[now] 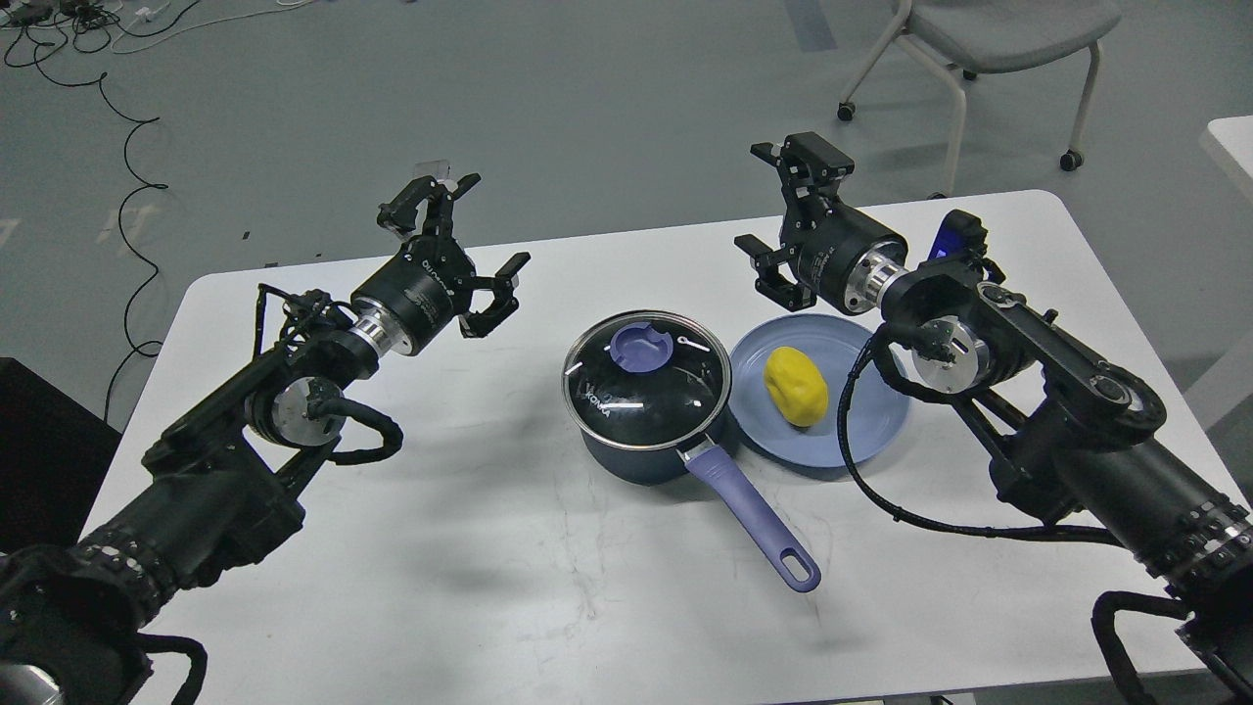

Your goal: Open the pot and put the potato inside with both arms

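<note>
The navy pot point(641, 446) stands mid-table with a glass lid point(646, 377) on it; the lid has a lavender knob point(641, 345). Its long purple handle point(754, 514) points toward the front right. The yellow potato point(796, 386) lies on a light-blue plate point(866, 431) just right of the pot. My left gripper point(458, 243) hovers open to the left of the pot, holding nothing. Behind the plate, my right gripper point(773, 211) hangs open and empty, above the table's far part.
The white table point(489, 548) has a far edge close behind both grippers. A grey wheeled chair point(989, 39) stands on the floor beyond the right side. Cables point(127, 176) trail over the floor at the far left. A second white table's corner point(1235, 147) shows at the right edge.
</note>
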Robot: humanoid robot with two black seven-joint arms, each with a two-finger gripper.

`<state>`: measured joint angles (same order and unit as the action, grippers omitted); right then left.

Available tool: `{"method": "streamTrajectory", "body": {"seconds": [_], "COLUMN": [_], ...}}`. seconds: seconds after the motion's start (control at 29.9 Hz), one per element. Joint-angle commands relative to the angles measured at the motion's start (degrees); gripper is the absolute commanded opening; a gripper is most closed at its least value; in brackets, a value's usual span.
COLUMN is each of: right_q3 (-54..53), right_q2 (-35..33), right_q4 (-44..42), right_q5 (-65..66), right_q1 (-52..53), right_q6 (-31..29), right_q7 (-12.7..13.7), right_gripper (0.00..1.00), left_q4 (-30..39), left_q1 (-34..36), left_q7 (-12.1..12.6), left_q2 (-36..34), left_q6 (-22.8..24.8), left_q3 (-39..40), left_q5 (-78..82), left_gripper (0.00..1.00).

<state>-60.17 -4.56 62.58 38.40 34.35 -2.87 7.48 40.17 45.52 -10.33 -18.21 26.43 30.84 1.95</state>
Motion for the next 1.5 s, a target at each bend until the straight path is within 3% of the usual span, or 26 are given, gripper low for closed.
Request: {"method": "streamTrajectory", "body": {"seconds": [0.0,1.47], "right_q3": [-0.39,-2.15], "right_q2": [-0.19,-5.20], "right_q4": [0.26,4.22], "right_q5": [-0.08,-0.08], "right_q1": [-0.42,-0.60], "right_q6": [-1.35,-1.70], "right_q7": [0.43,0.35], "right_gripper": [1.00,1.00], "left_q4": [-0.01,0.43], "left_q1": [-0.08,0.18], "left_q7": [0.05,-0.22], "left_q2": [-0.24,-0.86], "left_q6": [0.12,1.57], "left_q3": [0.01,1.41], "left_q5": [0.07,-0.02], "left_gripper": [0.98,0.98]}}
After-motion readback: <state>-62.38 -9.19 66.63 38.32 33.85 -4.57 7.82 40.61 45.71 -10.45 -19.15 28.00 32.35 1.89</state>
